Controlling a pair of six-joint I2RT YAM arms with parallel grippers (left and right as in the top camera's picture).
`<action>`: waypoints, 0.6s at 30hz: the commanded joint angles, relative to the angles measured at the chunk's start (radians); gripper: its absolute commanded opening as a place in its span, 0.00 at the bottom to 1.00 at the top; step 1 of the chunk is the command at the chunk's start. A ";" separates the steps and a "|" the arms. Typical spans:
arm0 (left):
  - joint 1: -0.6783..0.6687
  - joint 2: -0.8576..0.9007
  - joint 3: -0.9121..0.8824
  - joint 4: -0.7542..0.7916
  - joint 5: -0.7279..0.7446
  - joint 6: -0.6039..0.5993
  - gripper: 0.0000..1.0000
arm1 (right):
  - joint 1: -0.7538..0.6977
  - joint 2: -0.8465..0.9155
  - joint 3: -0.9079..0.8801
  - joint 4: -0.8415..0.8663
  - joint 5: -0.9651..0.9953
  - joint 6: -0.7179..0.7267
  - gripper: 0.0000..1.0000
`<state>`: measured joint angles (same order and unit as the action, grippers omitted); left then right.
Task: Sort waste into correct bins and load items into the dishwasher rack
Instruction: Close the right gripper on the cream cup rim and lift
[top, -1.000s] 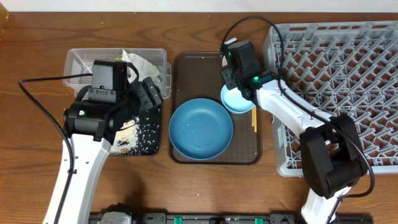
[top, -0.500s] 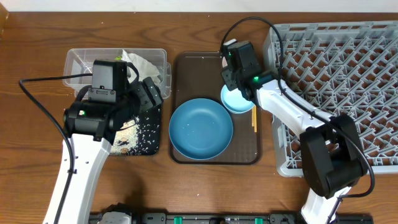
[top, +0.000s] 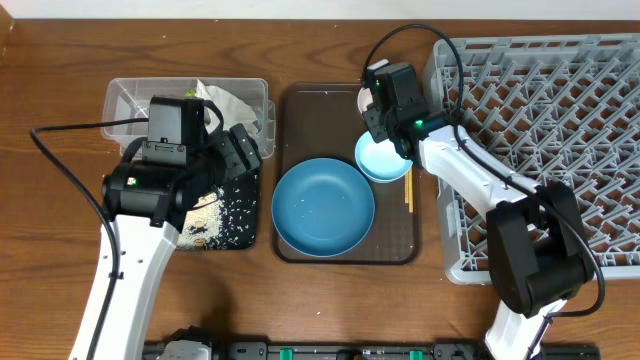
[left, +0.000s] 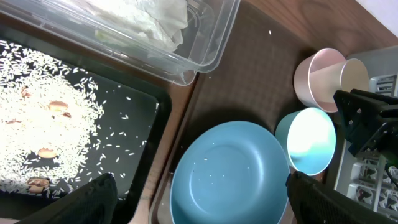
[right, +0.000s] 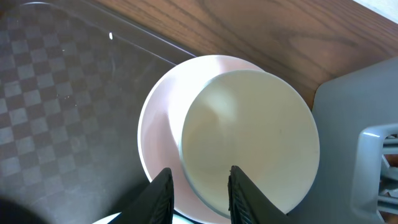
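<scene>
Overhead camera: fixed high above, facing straight down on the desk (top: 60, 250), far edge at frame top. Left wrist camera: mid height, facing down over the black tray (left: 140, 134) and brown serving tray (left: 249, 81). Right wrist camera: very close above the pinkish-white bowl (right: 155, 130) and white cup (right: 249, 143) by the far edge; the left wrist view shares both.

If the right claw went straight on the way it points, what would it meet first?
Probably the small white cup, nested in the pinkish-white bowl: the partly closed right claw lines up astride the cup's near rim. How far off it is remains unclear.
</scene>
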<state>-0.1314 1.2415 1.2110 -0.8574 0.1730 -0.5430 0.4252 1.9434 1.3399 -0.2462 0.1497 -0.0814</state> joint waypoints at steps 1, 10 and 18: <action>0.005 0.004 0.022 -0.002 -0.006 0.007 0.90 | -0.016 0.006 -0.008 0.000 0.003 -0.006 0.27; 0.005 0.004 0.022 -0.002 -0.006 0.007 0.90 | -0.016 0.046 -0.008 -0.001 -0.019 -0.037 0.33; 0.005 0.004 0.022 -0.002 -0.006 0.007 0.90 | -0.014 0.044 -0.007 0.008 0.024 -0.037 0.22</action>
<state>-0.1314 1.2415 1.2110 -0.8570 0.1730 -0.5430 0.4248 1.9945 1.3376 -0.2447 0.1387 -0.1135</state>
